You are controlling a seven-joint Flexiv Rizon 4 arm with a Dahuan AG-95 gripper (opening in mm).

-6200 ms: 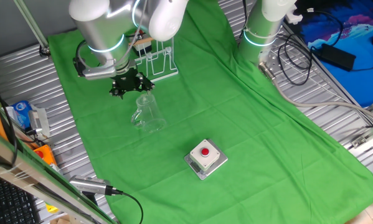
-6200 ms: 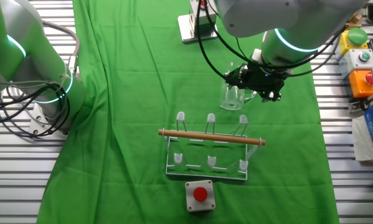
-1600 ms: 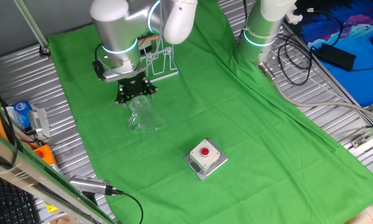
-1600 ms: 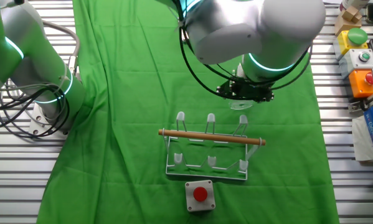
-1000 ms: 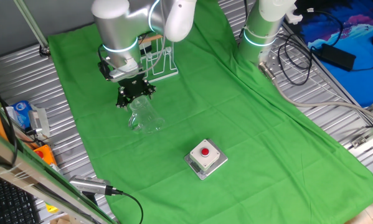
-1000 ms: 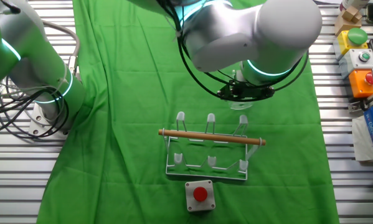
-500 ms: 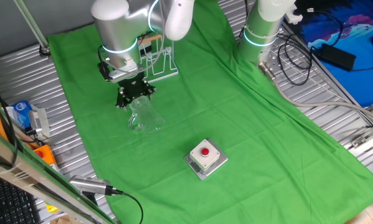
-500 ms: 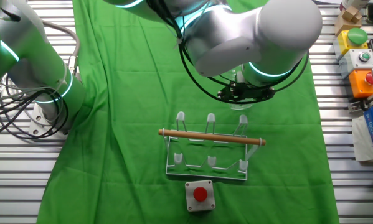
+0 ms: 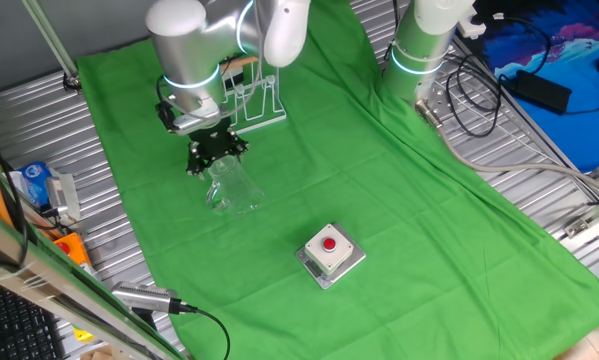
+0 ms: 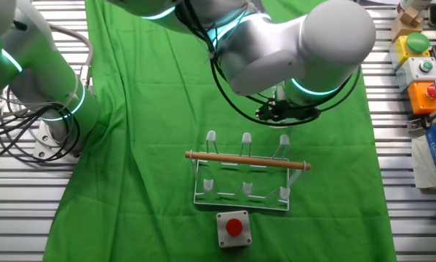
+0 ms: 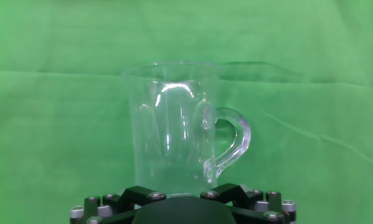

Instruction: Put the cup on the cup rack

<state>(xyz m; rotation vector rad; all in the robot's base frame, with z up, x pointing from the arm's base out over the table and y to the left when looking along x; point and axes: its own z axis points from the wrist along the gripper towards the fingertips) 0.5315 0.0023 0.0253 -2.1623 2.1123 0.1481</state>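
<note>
**Gripper low over the cup, hold unclear**

While the black two-finger gripper (image 9: 216,153) hangs at the small clear handled cup (image 11: 174,127) on the green cloth (image 9: 379,180), its fingertips are hidden, so no grip is confirmed. The white wire cup rack (image 10: 243,171) stands near. Smooth glass could slip or tip if pinched off-centre.

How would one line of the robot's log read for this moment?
gripper: at cup, grip unclear | cup: not on rack | rack: holds nothing
</note>
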